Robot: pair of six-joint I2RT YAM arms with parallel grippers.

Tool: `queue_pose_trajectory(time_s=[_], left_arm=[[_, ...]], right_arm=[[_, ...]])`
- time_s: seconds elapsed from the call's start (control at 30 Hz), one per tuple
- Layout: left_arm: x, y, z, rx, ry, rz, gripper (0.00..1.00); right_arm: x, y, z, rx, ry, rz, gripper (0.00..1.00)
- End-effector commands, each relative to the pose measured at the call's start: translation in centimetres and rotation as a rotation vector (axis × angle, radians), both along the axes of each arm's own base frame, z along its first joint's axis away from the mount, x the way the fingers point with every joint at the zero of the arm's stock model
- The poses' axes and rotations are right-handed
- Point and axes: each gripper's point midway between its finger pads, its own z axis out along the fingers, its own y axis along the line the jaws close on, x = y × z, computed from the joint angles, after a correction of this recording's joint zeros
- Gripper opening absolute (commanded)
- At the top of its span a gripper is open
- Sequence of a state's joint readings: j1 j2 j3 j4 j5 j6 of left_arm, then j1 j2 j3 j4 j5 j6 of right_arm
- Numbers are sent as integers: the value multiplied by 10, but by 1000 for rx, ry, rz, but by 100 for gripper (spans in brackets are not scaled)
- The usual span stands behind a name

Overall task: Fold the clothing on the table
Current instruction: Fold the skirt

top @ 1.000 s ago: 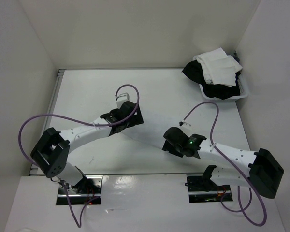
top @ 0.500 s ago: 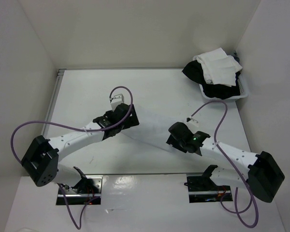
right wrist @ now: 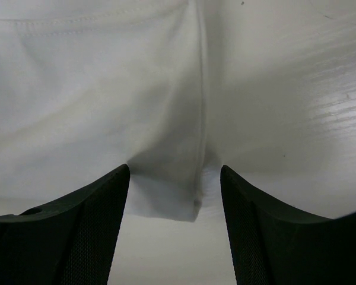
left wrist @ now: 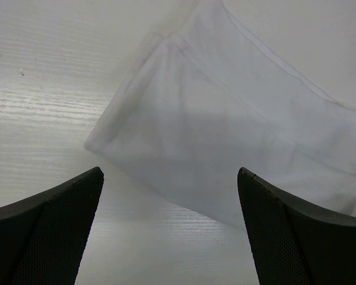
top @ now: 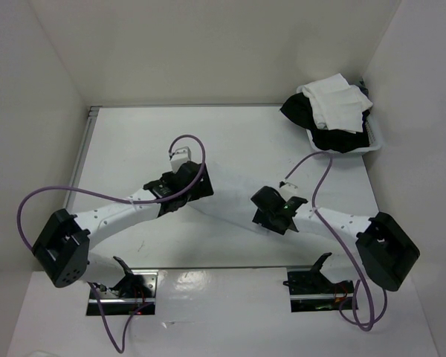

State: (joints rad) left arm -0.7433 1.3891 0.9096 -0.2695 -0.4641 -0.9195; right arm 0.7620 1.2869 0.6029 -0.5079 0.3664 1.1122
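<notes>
- Left gripper (left wrist: pixel 169 173) hangs with its two dark textured fingers (left wrist: pixel 53 219) spread wide and nothing between them.
- Just ahead of and below those fingers lies the thin, soft, white to pale-grey fabric garment (left wrist: pixel 225 136). It is flat, with a rounded corner toward the left finger and a stitched hem running away to the right.
- Under the garment, and bare on the left of this gripper, is the large, smooth, white rectangular tabletop (left wrist: pixel 41 89).
- Right gripper (right wrist: pixel 175 169) is also parted, and its black fingers (right wrist: pixel 77 231) clamp nothing.
- A squared-off end of the garment sits in the gap between the right fingers, with a seam running straight ahead from it. Whether the fingertips touch the cloth is hard to tell from this angle.
- Ahead and to the left of the right gripper the fabric spreads wide, while on its right is bare tabletop.
- From above, the garment stretches as a long band from one gripper to the other, with each gripper over one end.
- Well beyond the right gripper, at the far corner, a white plastic bin (top: pixel 377 138) holds a heap of bulkier white and black garments (top: pixel 331 108).
- Purple cables (top: pixel 67 190) loop off both arms.
</notes>
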Motion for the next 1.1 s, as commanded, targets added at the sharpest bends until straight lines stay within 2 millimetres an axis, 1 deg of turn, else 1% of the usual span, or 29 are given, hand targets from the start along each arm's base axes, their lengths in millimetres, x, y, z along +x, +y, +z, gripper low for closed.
queue_pose_trajectory(time_s=[0.0, 0.07, 0.1, 0.2, 0.23, 0.3, 0.33, 0.37, 0.4, 0.43, 0.47, 0.5, 0.53, 0.57, 0.6, 0.63, 0.67, 0.73, 0.77, 0.8, 0.87, 0.9, 0.93, 0.97, 1.0, 1.07], left_arm=[[-2, 7, 13, -1, -37, 21, 100], [-2, 10, 13, 5, -42, 29, 100], [-4, 12, 12, 11, -35, 29, 100], [-5, 13, 13, 11, -35, 29, 100], [-5, 13, 13, 11, -35, 29, 100], [-5, 13, 17, 4, -43, 29, 100], [-9, 12, 13, 10, -37, 20, 100], [-9, 12, 13, 10, -36, 20, 100], [-9, 12, 16, 4, -43, 20, 100], [-9, 12, 16, 4, -43, 20, 100], [-9, 12, 16, 4, -43, 20, 100], [-10, 13, 15, 10, -37, 20, 100], [-10, 13, 15, 10, -36, 20, 100], [-10, 13, 15, 10, -36, 20, 100], [-10, 13, 15, 10, -36, 20, 100], [-10, 13, 18, 3, -44, 20, 100], [-11, 14, 17, 9, -38, 20, 100], [-12, 15, 20, 2, -44, 20, 100], [-13, 16, 20, 1, -45, 20, 100], [-13, 16, 20, 1, -45, 20, 100], [-13, 16, 20, 1, -45, 20, 100], [-12, 15, 21, -5, -52, 20, 100], [-13, 14, 21, -10, -47, 13, 100], [-13, 14, 21, -10, -47, 13, 100], [-13, 14, 21, -10, -47, 13, 100], [-13, 14, 21, -10, -47, 13, 100]], right_arm=[[27, 14, 19, 25, -90, -10, 68], [28, 14, 13, 12, -81, -2, 68], [29, 17, 14, 25, -83, 2, 68], [31, 22, 7, 26, -77, 13, 68], [33, 24, 9, 35, -86, 13, 66], [33, 24, 3, 18, -69, 13, 63], [34, 25, 1, 13, -69, 21, 58], [36, 26, -1, 9, -64, 21, 55], [40, 30, 3, 18, -79, 29, 51], [43, 32, 3, 16, -76, 29, 47], [41, 31, -1, 5, -65, 29, 34], [44, 34, 2, 9, -74, 37, 26], [48, 34, 2, 7, -73, 28, 22], [49, 32, 3, 1, -78, 24, 10], [47, 30, 1, -8, -68, 24, 4], [49, 29, 3, -22, -74, 27, 0], [46, 21, 2, -55, -65, 20, 0], [49, 20, 15, -58, -89, 11, 0], [44, 13, 16, -82, -76, 9, 0], [47, 11, 28, -77, -104, 1, 0], [49, 11, 42, -71, -123, -4, 0], [48, 4, 46, -90, -121, -18, 0], [53, 4, 57, -86, -143, -25, 0], [53, 4, 59, -93, -141, -18, 0], [55, 2, 66, -106, -148, -24, 0], [57, 2, 66, -131, -141, -18, 0]])
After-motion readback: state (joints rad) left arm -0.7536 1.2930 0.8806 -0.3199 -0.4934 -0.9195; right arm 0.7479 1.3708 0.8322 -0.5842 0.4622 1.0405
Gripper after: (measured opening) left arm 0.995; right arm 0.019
